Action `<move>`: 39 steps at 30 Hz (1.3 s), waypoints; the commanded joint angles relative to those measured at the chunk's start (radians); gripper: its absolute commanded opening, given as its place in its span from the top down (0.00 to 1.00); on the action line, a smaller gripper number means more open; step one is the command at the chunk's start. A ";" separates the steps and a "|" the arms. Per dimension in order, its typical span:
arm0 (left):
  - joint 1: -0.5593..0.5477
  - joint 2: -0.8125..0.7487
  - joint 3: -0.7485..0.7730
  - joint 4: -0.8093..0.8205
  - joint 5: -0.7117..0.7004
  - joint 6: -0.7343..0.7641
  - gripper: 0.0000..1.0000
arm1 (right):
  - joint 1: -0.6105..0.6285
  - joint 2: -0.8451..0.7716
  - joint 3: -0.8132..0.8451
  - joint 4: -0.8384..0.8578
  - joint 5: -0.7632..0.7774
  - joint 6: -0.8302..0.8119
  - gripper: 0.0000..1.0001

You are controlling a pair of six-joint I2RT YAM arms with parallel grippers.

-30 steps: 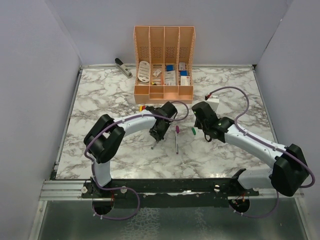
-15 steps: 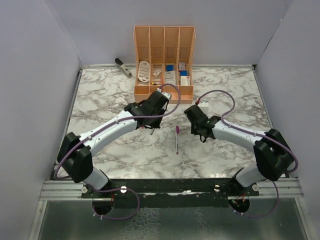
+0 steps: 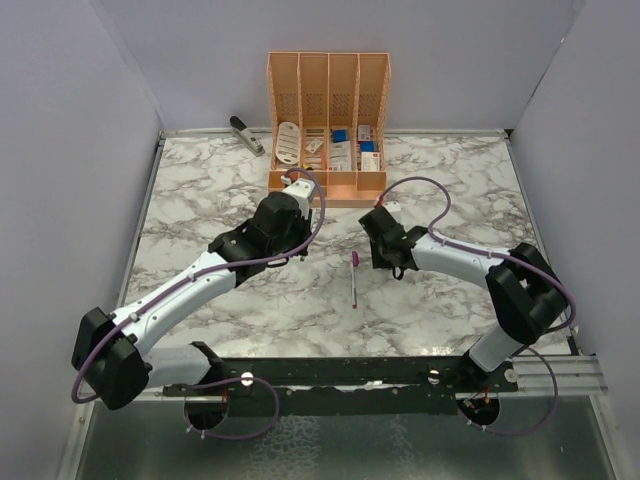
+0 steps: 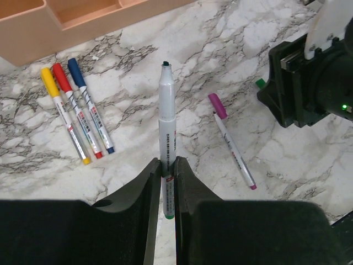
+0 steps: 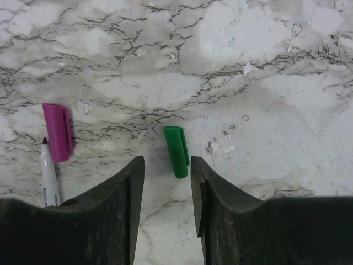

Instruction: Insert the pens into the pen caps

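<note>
On the marble table (image 3: pixel 200 200), short of the orange organiser (image 3: pixel 328 190), my left gripper (image 4: pixel 167 165) clenched a whitish pen (image 4: pixel 167 110), long axis along my fingers, dark tip toward that organiser, while my right gripper (image 5: pixel 166 163) stood parted around the green cap (image 5: pixel 176 150).

Quick count: five pens (image 4: pixel 167 127) total. Three capped pens (image 4: pixel 78 113) (yellow, red, blue) sit just in front of the organiser (image 4: pixel 83 22), and two bare pens (image 4: pixel 237 156) are further out from it. Two loose caps: a purple cap (image 5: pixel 58 131) and a green cap (image 5: pixel 176 150). One stapler (image 3: pixel 246 134), left of the organiser.
</note>
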 commanded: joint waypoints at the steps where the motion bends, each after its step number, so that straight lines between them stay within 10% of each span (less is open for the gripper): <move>1: 0.010 -0.049 -0.041 0.161 0.091 -0.001 1.00 | -0.014 0.022 0.045 0.042 -0.015 -0.054 0.60; 39: 0.036 -0.154 -0.200 0.451 0.266 0.032 1.00 | -0.094 0.108 0.004 0.053 -0.160 -0.060 0.67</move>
